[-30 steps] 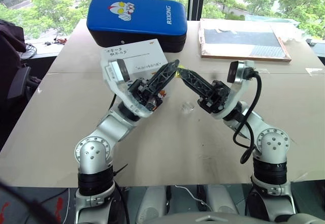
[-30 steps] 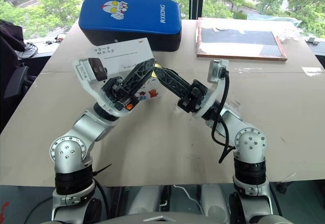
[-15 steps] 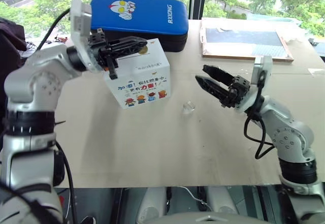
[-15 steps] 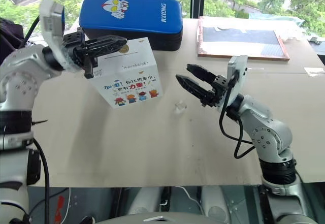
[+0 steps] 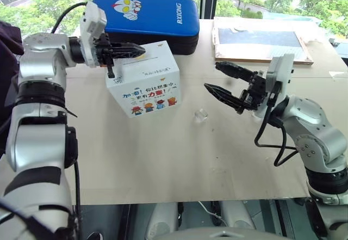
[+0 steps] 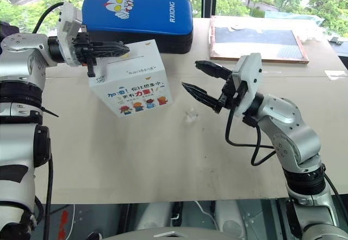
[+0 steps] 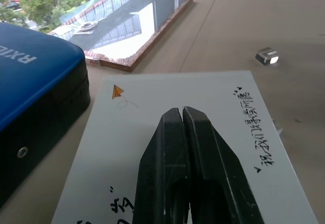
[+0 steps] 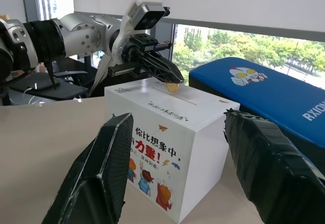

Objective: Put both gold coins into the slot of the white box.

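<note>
One gold coin (image 8: 173,87) sits pinched at the closed left tool's (image 8: 170,76) tip over the white box (image 5: 144,82) on the table (image 5: 174,153); off the slot line, it could skid away. Right tool (image 5: 225,80) gapes empty.

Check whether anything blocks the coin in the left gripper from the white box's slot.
Nothing visible does. The tiny pale-gold round coin, pinched in the shut black left gripper, hangs just above the white cardboard box's bare top, close to its thin slot.

1 white box (image 5: 144,82), 1 gold coin (image 8: 173,87)
</note>
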You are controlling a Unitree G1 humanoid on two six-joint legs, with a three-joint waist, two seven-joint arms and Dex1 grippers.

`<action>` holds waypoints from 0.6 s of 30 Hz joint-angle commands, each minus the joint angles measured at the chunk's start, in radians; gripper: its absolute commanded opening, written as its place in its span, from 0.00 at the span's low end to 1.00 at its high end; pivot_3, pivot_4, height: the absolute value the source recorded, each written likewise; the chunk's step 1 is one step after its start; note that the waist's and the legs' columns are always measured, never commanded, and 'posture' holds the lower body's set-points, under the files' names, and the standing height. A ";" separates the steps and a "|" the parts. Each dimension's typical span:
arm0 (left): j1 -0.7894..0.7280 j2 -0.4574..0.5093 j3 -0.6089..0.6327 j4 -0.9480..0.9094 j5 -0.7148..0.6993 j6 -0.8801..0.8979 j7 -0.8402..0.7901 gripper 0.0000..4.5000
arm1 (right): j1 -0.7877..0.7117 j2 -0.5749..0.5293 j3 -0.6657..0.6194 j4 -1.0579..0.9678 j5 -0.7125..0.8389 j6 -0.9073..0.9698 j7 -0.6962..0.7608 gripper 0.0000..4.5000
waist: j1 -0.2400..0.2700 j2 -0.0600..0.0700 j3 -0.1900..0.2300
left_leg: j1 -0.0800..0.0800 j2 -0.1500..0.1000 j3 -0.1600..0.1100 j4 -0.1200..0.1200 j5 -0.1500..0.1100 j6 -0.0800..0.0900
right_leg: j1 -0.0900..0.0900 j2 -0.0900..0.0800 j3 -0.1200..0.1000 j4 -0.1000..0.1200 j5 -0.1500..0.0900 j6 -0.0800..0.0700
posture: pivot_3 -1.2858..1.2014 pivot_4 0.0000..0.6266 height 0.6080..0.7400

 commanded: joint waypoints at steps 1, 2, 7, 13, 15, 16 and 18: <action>-0.038 0.003 0.017 0.039 0.043 -0.046 -0.029 0.00 | -0.008 -0.011 -0.017 -0.048 -0.002 0.013 -0.014 0.68 | 0.000 0.000 0.000 | 0.000 0.000 0.000 0.000 0.000 0.000 | 0.000 0.000 0.000 0.000 0.000 0.000 | 0.52 0.24 1.00; -0.036 0.003 0.014 0.048 0.058 -0.058 -0.025 0.00 | -0.006 -0.011 -0.017 -0.048 -0.004 0.014 -0.014 0.68 | 0.000 0.000 0.000 | 0.000 0.000 0.000 0.000 0.000 0.000 | 0.000 0.000 0.000 0.000 0.000 0.000 | 0.52 0.24 1.00; -0.036 0.006 0.019 0.077 0.097 -0.085 -0.028 0.00 | -0.012 -0.006 -0.017 -0.043 -0.001 0.017 -0.014 0.68 | -0.001 0.000 0.000 | 0.001 0.000 0.000 0.000 0.000 0.000 | 0.000 0.000 0.000 0.003 0.000 0.000 | 0.52 0.24 1.00; -0.041 0.002 0.028 0.127 0.145 -0.119 -0.021 0.00 | -0.021 0.002 -0.008 -0.034 0.006 0.023 -0.010 0.68 | -0.001 0.000 0.000 | 0.001 0.000 0.000 0.001 0.000 0.000 | 0.000 0.000 0.000 0.004 0.000 0.000 | 0.52 0.24 1.00; -0.036 -0.002 0.029 0.143 0.160 -0.136 -0.014 0.00 | -0.022 0.006 -0.006 -0.034 0.008 0.029 -0.010 0.68 | -0.001 0.000 0.000 | 0.001 0.000 0.000 0.002 0.000 0.000 | 0.000 0.000 0.000 0.004 0.000 0.000 | 0.52 0.24 1.00; -0.035 -0.003 0.030 0.149 0.166 -0.137 -0.013 0.00 | -0.023 0.007 -0.006 -0.035 0.008 0.032 -0.010 0.68 | -0.001 0.000 0.000 | 0.001 0.000 0.000 0.002 0.000 0.000 | 0.000 0.000 0.000 0.004 0.000 0.000 | 0.52 0.24 1.00; -0.037 -0.006 0.036 0.159 0.172 -0.129 -0.020 0.00 | -0.023 0.010 -0.006 -0.036 0.008 0.037 -0.010 0.68 | -0.002 0.000 0.000 | 0.001 0.000 0.000 0.003 0.000 0.000 | 0.000 0.000 0.000 0.005 0.000 0.000 | 0.52 0.24 1.00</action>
